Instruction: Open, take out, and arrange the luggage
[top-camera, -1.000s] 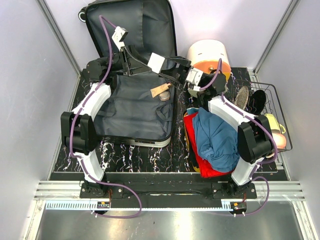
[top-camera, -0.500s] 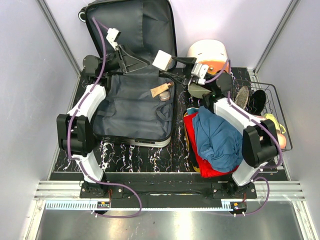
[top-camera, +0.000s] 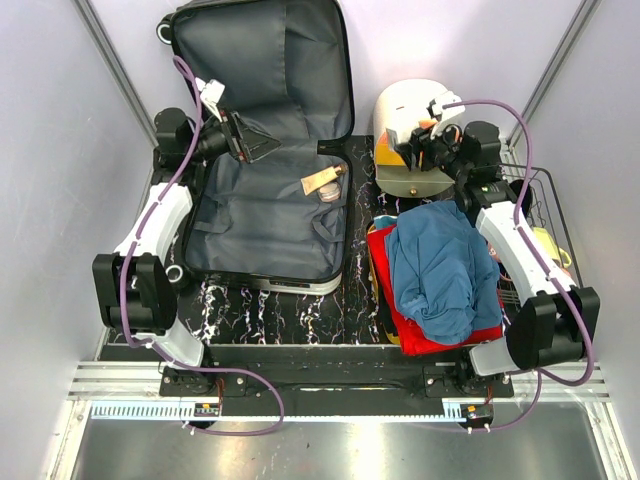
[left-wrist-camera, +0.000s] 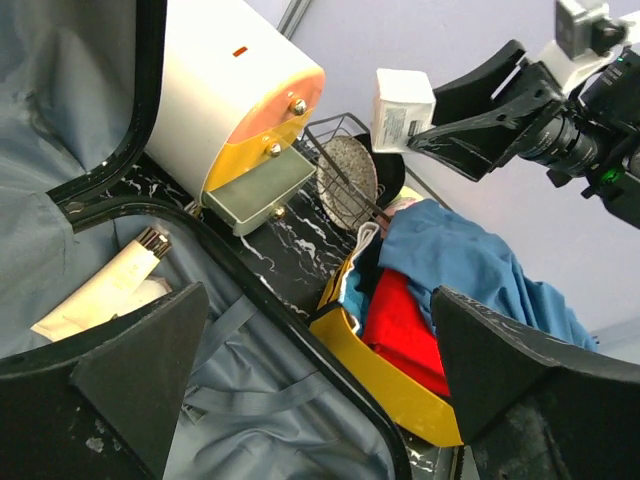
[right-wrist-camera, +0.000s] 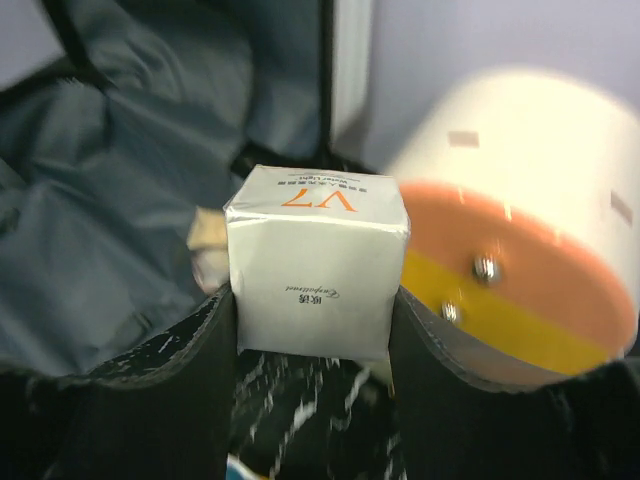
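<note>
Black marbled table (top-camera: 300, 305), pale lilac walls (top-camera: 60, 120), luggage (top-camera: 260, 220) open on it

We see the luggage (top-camera: 270, 60) with grey cloth inside and a black rim, a black tabletop (top-camera: 300, 305) with white streaks, a white drawer box (top-camera: 402, 103) with an orange and yellow front, a blue cloth (top-camera: 440, 265), a red cloth (top-camera: 405, 320), and a small white box (right-wrist-camera: 315, 265) with orange letters.
</note>
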